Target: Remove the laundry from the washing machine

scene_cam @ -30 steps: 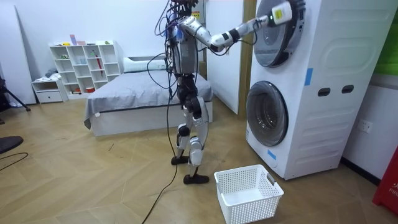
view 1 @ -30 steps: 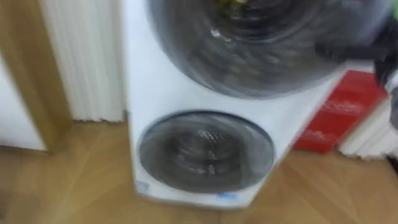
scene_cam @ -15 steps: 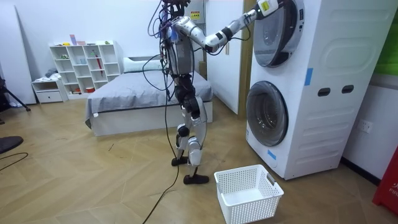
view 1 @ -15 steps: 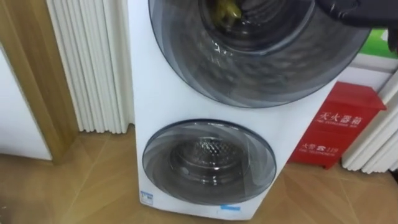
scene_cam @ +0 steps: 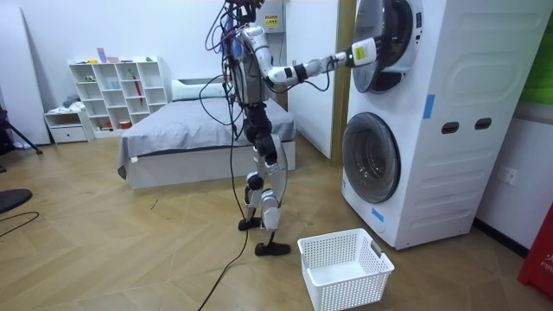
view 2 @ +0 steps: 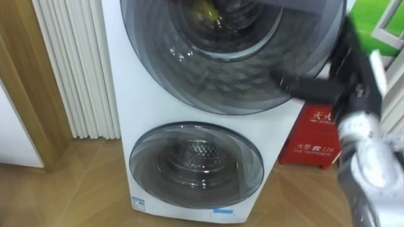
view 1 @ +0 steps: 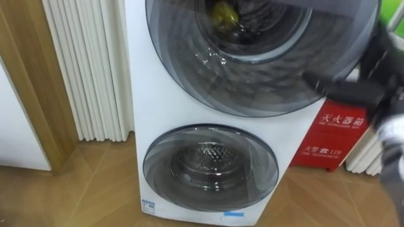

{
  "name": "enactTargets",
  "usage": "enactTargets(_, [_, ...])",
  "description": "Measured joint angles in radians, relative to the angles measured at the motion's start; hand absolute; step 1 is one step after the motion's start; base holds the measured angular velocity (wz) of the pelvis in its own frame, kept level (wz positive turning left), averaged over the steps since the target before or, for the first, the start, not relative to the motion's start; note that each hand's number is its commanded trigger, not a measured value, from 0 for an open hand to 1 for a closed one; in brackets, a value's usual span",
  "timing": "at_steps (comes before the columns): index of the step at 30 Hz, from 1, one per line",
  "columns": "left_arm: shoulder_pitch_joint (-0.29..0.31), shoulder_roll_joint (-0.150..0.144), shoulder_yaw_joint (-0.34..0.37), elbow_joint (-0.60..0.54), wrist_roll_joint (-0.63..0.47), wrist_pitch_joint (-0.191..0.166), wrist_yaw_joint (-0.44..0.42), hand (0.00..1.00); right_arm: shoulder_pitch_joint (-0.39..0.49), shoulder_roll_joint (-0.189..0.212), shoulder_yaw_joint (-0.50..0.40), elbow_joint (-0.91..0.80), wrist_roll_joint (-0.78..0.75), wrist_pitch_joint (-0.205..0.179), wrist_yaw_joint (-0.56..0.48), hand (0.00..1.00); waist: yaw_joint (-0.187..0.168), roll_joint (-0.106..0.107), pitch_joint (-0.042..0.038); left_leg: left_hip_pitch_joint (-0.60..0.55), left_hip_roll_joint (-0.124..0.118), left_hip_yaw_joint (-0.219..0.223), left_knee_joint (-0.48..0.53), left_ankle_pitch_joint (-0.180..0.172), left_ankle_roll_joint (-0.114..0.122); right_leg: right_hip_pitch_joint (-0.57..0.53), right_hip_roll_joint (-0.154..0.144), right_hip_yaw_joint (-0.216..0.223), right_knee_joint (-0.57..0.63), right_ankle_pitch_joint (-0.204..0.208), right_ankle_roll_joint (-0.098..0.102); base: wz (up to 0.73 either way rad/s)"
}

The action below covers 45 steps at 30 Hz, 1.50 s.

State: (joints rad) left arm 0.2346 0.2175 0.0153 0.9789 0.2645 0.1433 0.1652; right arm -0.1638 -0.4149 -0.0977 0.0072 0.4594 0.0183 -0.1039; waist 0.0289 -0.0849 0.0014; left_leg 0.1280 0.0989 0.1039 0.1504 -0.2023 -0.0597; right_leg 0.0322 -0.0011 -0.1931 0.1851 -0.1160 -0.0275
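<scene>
- White stacked washing machine (view 1: 164,113): the robot stands facing its front, with one arm raised to the upper drum.
- Smoky glass upper door (view 1: 252,82): it stands ajar, swung out from the machine's front, but I judge nothing has come out yet.
- Plastic laundry basket (scene_cam: 350,289): it sits on the floor in front of the machine's base, beside the robot's feet, with nothing in it.
- Right hand (view 1: 356,91): this is what has just changed. Half a second ago it was up by the top right of the machine's upper door. Now it is lower, at the right rim of that door about halfway up. The room view shows the same drop of the arm. The hand is smeared by motion, but its fingers are spread wide and do not grip the rim. The move probably means it is hunting for the door's edge.
- Yellowish clothes (view 1: 222,14): they lie inside the machine's upper drum behind the glass, in the same place as before.
</scene>
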Motion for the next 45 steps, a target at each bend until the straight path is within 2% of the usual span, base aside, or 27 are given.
enactTargets(4, [-0.001, 0.001, 0.002, 0.0, 0.0, -0.015, -0.002, 0.0, 0.027, 0.024, 0.0, -0.024, 0.007, 0.003, 0.027, 0.0, -0.007, 0.014, -0.0075, 0.0, 0.0, 0.007, 0.0, 0.0, 0.0, -0.004, -0.001, 0.001, 0.0, 0.0, 0.0, -0.03])
enactTargets(8, [0.003, 0.0, 0.001, 0.0, 0.001, -0.037, -0.006, 0.0, 0.029, 0.025, 0.0, -0.035, 0.046, 0.005, 0.049, 0.0, -0.021, 0.015, -0.0079, -0.001, 0.0, 0.01, 0.0, 0.0, 0.0, -0.004, -0.001, 0.001, -0.002, -0.001, 0.002, 0.0])
enactTargets(10, [0.01, 0.0, 0.001, 0.0, 0.001, -0.038, -0.011, 0.0, 0.051, 0.028, -0.001, -0.062, 0.039, 0.005, 0.052, 0.0, -0.022, 0.015, -0.008, 0.0, 0.001, 0.025, 0.0, 0.0, 0.0, -0.004, -0.001, 0.004, -0.002, -0.001, 0.002, -0.04])
enactTargets(12, [0.001, 0.002, 0.002, 0.028, 0.001, -0.041, -0.021, 0.0, 0.077, 0.034, 0.0, -0.101, 0.037, 0.008, 0.065, 0.0, -0.022, 0.015, -0.0081, 0.005, 0.003, 0.061, 0.0, 0.0, 0.0, -0.005, 0.002, 0.017, -0.001, -0.001, 0.002, -0.16])
enactTargets(17, [0.003, 0.006, 0.004, 0.063, -0.022, -0.042, -0.032, 0.0, 0.146, 0.036, -0.001, -0.223, 0.037, 0.029, 0.068, 0.0, -0.025, 0.015, -0.0081, 0.004, 0.004, 0.079, -0.003, 0.0, 0.0, -0.02, 0.005, 0.033, 0.006, -0.001, 0.001, -0.13])
enactTargets(19, [0.002, 0.005, 0.009, 0.066, -0.017, -0.046, -0.04, 0.0, 0.147, 0.036, -0.002, -0.254, 0.042, 0.036, 0.068, 0.0, -0.024, 0.014, -0.0081, 0.005, 0.004, 0.088, -0.005, 0.0, 0.0, -0.032, 0.007, 0.048, 0.017, -0.001, 0.001, -0.16])
enactTargets(23, [0.0, 0.005, 0.021, 0.076, -0.019, -0.087, -0.04, 0.0, 0.142, 0.027, -0.007, -0.343, 0.06, 0.039, 0.059, 0.0, -0.031, 0.009, -0.0073, 0.0, 0.004, 0.1, -0.004, 0.0, 0.0, -0.047, 0.007, 0.059, 0.03, -0.002, 0.0, -0.09])
enactTargets(24, [-0.002, 0.005, 0.021, 0.076, -0.019, -0.094, -0.039, 0.0, 0.137, 0.02, -0.012, -0.373, 0.078, 0.039, 0.061, 0.0, -0.036, 0.005, -0.0064, -0.001, 0.003, 0.1, -0.004, 0.0, 0.0, -0.051, 0.006, 0.06, 0.036, -0.005, 0.0, 0.0])
enactTargets(27, [0.012, 0.005, 0.022, 0.082, -0.018, -0.107, -0.039, 0.0, 0.119, 0.018, -0.03, -0.463, 0.103, 0.038, 0.062, 0.0, -0.053, -0.006, -0.0104, 0.0, 0.006, 0.1, -0.003, 0.0, 0.0, -0.049, 0.008, 0.057, 0.034, -0.006, -0.001, 0.0])
enactTargets(30, [0.013, 0.005, 0.021, 0.101, -0.022, -0.119, -0.039, 0.0, 0.115, 0.018, -0.047, -0.573, 0.083, 0.024, 0.063, 0.0, -0.058, -0.008, -0.0078, 0.003, 0.008, 0.1, -0.003, -0.002, -0.002, -0.044, 0.01, 0.056, 0.029, -0.005, -0.002, 0.0])
enactTargets(38, [0.024, 0.006, 0.023, 0.12, -0.019, -0.124, -0.039, 0.0, 0.059, 0.015, -0.042, -0.667, 0.082, -0.011, 0.135, 0.0, -0.063, -0.008, -0.008, 0.004, 0.01, 0.1, -0.007, -0.003, -0.003, -0.035, 0.013, 0.053, 0.016, -0.003, -0.003, 0.0])
enactTargets(42, [0.024, 0.01, 0.023, 0.124, -0.024, -0.124, -0.039, 0.0, 0.059, -0.02, -0.043, -0.661, 0.091, -0.017, 0.174, 0.0, -0.064, -0.009, -0.0081, 0.006, 0.012, 0.095, -0.006, -0.007, -0.004, -0.024, 0.015, 0.052, 0.004, -0.002, -0.003, 0.04])
enactTargets(45, [0.025, 0.015, 0.023, 0.125, -0.036, -0.124, -0.039, 0.0, 0.059, -0.026, -0.043, -0.65, 0.089, -0.017, 0.203, 0.0, -0.069, -0.01, -0.0074, 0.009, 0.013, 0.088, -0.005, -0.007, -0.004, -0.017, 0.014, 0.048, 0.0, -0.002, -0.003, 0.07])
